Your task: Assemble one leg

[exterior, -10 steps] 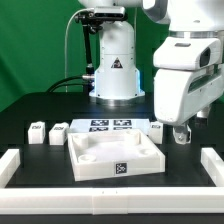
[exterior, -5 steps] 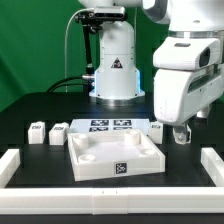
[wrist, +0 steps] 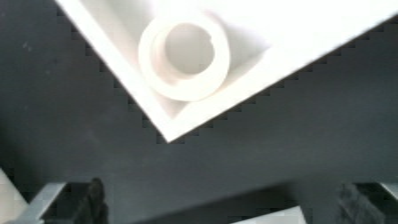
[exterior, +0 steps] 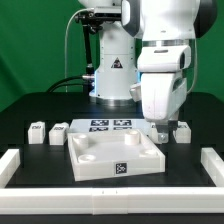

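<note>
Green backdrop behind, black counter [exterior: 45, 105] in front of me, and the arm's white base [exterior: 115, 70] stands at the far middle. On the exterior view I've got the pincer [exterior: 160, 129] low just to the right of the far right corner of the big white tabletop [exterior: 95, 168], which sits on the counter at centre. The leg [exterior: 181, 131] stands upright on the counter just to the exterior view's right of the pincer, tag showing, not in the grip. Two more little posts [exterior: 47, 131] wait side by side over at the far left, well apart from the arm. The marker board [exterior: 112, 125] lies flat just beyond the tabletop. Long white border bars [exterior: 8, 165] frame the left, right and near edges. Checking the wrist view now: a corner of the tabletop [wrist: 285, 25] fills the frame, with a round socket [wrist: 185, 57] set into it, dark counter around it. Both fingers [wrist: 63, 205] show at the frame's edge, and the pincer [wrist: 214, 205] is spread wide with nothing between them.
</note>
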Controlling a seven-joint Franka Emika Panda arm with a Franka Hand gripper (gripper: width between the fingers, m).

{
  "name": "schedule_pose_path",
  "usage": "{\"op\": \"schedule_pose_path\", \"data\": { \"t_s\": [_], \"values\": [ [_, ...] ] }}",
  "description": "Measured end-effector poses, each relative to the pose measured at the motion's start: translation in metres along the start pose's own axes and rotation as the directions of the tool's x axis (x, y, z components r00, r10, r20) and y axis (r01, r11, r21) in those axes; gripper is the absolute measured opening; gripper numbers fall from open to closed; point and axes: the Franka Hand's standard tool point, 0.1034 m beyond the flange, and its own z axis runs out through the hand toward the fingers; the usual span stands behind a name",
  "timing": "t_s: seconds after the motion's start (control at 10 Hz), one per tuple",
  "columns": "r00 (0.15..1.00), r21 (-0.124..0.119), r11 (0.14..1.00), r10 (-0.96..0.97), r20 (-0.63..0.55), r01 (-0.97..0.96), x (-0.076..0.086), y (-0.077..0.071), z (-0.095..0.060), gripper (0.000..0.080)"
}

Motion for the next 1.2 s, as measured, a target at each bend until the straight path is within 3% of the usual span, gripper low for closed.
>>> {"op": "schedule_pose_path", "data": {
  "t_s": [0.4, 0.5, 0.7, 0.8, 1.0, 1.2],
  "values": [
    [1.0, 0.003, 1.0, -0.002, 0.002, 0.002, -0.002, -0.001, 0.001, 0.065],
    [0.99, -0.014, 0.99, -0.141, 0.004, 0.141, -0.011, -0.005, 0.004, 0.065],
    [0.955, -0.012, 0.956, -0.292, 0.05, 0.293, -0.029, -0.022, 0.0, 0.065],
    [0.932, -0.021, 0.933, -0.356, 0.075, 0.358, -0.033, -0.023, -0.006, 0.065],
    [0.891, -0.015, 0.898, -0.435, 0.128, 0.44, -0.049, -0.018, -0.006, 0.065],
    [0.891, -0.014, 0.898, -0.435, 0.126, 0.441, -0.047, -0.019, -0.006, 0.065]
  ]
}}
